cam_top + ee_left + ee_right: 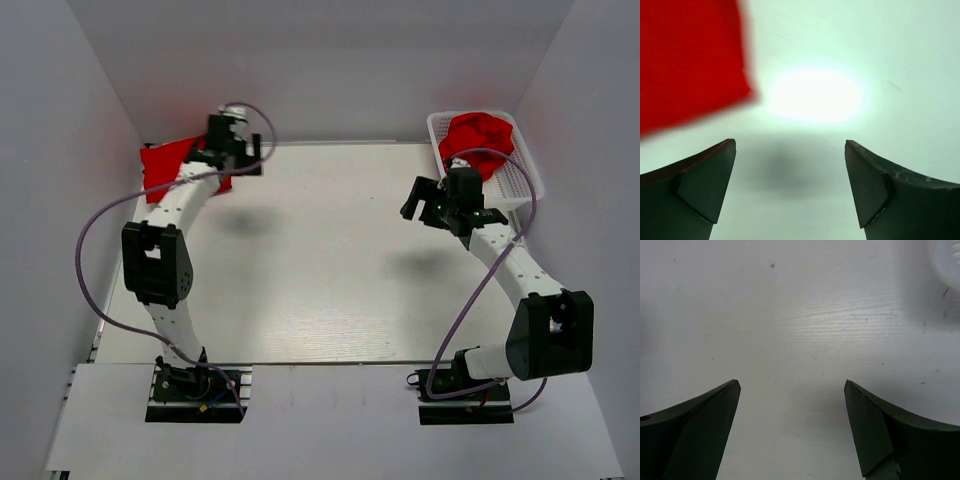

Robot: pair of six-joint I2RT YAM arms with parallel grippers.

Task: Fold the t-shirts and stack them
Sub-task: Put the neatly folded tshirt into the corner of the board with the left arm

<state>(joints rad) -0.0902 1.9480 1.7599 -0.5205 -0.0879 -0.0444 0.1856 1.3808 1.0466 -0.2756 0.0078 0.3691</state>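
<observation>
A folded red t-shirt [163,166] lies at the table's back left corner; its edge fills the upper left of the left wrist view [690,60]. My left gripper [248,158] is open and empty just right of that shirt, over bare table [790,150]. Crumpled red t-shirts [482,136] sit in the white mesh basket [522,182] at the back right. My right gripper [420,205] is open and empty above bare table [790,390], just left of the basket.
The basket's rim shows blurred in the top right corner of the right wrist view [949,260]. White walls enclose the table on the left, back and right. Purple cables loop off both arms.
</observation>
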